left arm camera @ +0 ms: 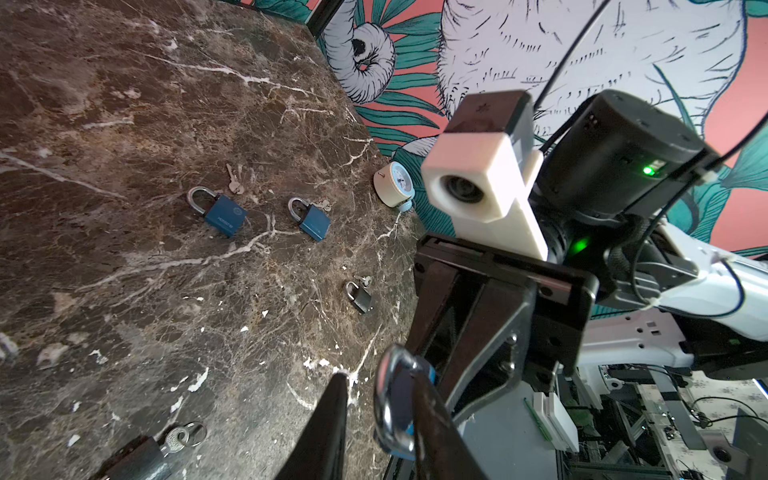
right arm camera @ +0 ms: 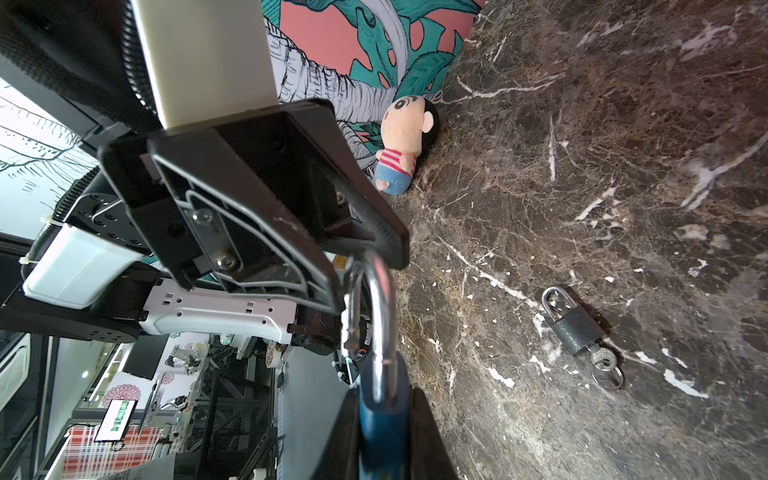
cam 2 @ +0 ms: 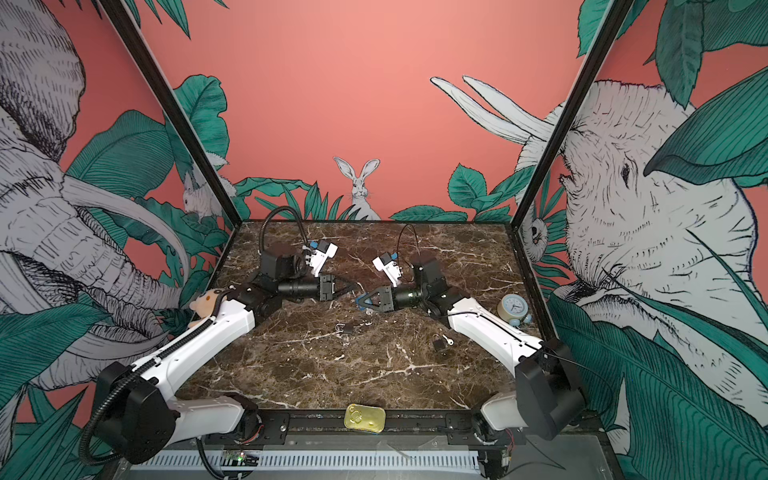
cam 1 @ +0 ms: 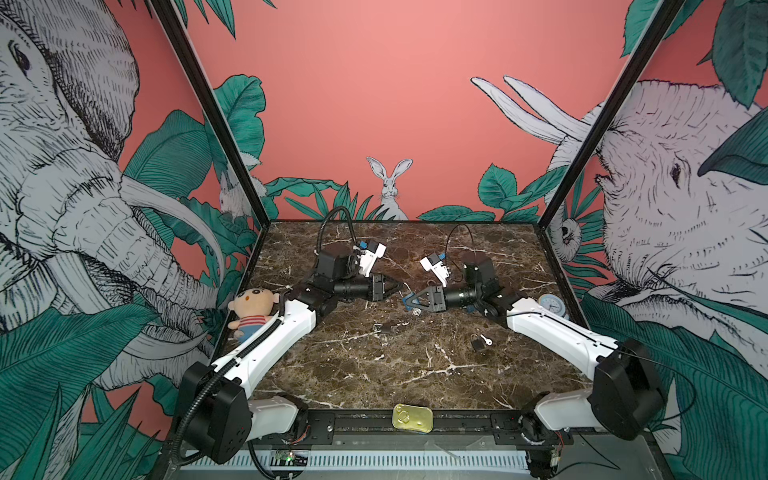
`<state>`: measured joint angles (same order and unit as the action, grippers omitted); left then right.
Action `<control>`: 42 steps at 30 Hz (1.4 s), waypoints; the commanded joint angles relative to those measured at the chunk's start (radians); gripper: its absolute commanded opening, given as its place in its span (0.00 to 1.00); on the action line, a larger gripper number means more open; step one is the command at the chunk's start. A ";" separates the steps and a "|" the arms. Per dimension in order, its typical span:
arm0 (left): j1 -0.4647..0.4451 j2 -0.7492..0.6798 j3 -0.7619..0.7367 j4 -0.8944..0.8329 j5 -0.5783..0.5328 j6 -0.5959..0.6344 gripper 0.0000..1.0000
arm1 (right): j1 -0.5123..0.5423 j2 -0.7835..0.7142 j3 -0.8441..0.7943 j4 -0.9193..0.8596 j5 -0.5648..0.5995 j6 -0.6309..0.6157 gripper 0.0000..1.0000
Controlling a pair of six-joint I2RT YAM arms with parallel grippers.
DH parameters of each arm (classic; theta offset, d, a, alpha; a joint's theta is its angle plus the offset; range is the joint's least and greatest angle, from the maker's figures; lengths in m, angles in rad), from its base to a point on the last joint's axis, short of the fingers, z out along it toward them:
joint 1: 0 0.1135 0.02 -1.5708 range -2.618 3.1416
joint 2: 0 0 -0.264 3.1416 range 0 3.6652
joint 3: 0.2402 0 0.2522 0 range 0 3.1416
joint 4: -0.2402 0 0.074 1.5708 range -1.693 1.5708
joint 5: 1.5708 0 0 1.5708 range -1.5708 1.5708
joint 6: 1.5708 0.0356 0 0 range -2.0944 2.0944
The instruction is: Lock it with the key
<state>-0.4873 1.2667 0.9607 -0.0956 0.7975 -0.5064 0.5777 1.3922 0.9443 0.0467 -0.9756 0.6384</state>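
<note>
Two claws meet: right gripper [cam 1: 408,302] clenched on the blue steel-shackled padlock [right arm camera: 379,432]; left gripper [left arm camera: 376,399], at its nine o'clock, straddles the shackle [right arm camera: 380,316] unclenched. Press straight along its legs.

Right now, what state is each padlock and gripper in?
held blue padlock: shackle end out, open.
right gripper: shut on it.
left gripper: open around its shackle.
black padlock with ring: shackle shut, key inserted.
other black padlock: shackle looks shut.
two blue padlocks: shackles shut.
</note>
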 commanded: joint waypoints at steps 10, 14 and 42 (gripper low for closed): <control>0.004 0.017 -0.009 0.033 0.047 0.006 0.06 | -0.004 -0.009 0.014 0.114 -0.065 0.045 0.00; 0.006 0.021 -0.015 0.034 0.052 0.012 0.00 | -0.004 -0.018 0.004 0.163 -0.091 0.082 0.00; 0.033 0.053 -0.122 0.173 0.101 -0.032 0.00 | -0.002 -0.077 -0.062 0.419 -0.144 0.287 0.00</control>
<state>-0.4580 1.3109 0.8860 0.1013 0.9352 -0.5407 0.5674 1.3785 0.8543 0.2813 -1.0592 0.9180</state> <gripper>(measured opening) 0.104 0.146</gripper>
